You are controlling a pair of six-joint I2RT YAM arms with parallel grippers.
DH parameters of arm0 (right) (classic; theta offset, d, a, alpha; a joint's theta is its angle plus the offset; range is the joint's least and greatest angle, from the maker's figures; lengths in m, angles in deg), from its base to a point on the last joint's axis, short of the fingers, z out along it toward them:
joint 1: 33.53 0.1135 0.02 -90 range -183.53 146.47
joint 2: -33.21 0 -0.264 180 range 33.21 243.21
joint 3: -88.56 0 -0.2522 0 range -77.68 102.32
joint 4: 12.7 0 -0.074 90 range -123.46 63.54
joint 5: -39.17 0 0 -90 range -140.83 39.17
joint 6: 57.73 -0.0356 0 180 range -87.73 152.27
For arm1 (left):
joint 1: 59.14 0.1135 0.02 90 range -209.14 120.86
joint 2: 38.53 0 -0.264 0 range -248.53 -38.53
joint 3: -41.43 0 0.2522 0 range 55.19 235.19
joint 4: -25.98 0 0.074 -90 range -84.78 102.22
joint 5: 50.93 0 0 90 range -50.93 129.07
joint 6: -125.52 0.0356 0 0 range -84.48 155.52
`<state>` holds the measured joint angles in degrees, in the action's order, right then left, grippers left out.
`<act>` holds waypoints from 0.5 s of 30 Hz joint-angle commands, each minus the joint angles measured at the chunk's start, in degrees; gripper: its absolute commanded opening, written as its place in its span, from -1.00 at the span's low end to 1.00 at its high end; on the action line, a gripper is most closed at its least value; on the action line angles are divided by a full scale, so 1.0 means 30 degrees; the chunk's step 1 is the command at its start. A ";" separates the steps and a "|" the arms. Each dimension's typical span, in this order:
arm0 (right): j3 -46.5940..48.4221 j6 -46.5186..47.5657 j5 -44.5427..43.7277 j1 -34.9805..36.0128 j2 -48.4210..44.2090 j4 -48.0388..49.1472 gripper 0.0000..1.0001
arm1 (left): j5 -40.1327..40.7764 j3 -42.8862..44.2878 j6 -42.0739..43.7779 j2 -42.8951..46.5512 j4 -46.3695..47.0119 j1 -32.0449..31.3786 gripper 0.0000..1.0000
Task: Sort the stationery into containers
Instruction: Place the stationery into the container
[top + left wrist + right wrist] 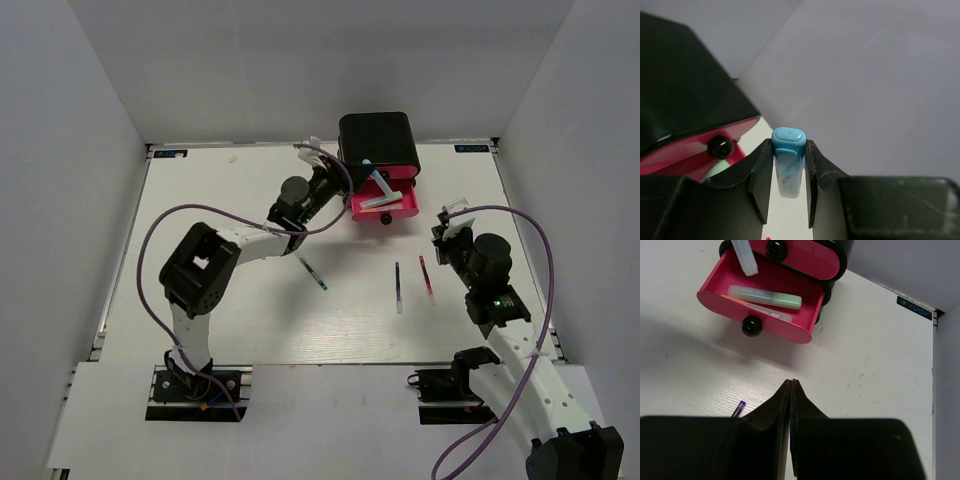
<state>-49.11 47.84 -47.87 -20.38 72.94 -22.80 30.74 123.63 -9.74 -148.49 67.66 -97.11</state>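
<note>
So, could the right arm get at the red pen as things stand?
Probably yes: the red pen lies in the open just beside the right gripper, with nothing on or over it. The gripper is shut, so it must open first.

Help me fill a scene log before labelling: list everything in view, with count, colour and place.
cabinet: one, glossy black, far middle of the table
drawers: two show, pink with black knobs; lower drawer pulled open, upper drawer right above it
green marker: one, lying in the open drawer
second marker: one, pale and orange, beside the green one, partly hidden by the drawer front
light blue marker: one, held by the drawers
pens: three, lying apart on the table; dark pen, blue pen, red pen
table: one, white
left end effector: black, shut on the light blue marker
right end effector: black, shut, empty, over the table's right side
</note>
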 commanded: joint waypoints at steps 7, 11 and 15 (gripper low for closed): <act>-0.0356 0.0170 -0.0518 -0.0486 -0.0263 0.1446 -0.92 | 0.6702 0.1470 -0.0065 -0.3162 0.3700 -0.2073 -0.95; -0.0386 0.0199 -0.0577 -0.0602 -0.0351 0.1563 -0.92 | 0.8401 0.1912 0.0903 -0.3398 0.2733 -0.2691 -0.95; -0.0385 0.0141 -0.0519 -0.0661 -0.0410 0.1563 -0.92 | 0.9635 0.1912 0.1781 -0.3603 0.2117 -0.2898 -0.93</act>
<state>-50.13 47.93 -48.85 -21.96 72.57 -21.51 54.58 127.55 -7.31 -160.83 73.95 -105.38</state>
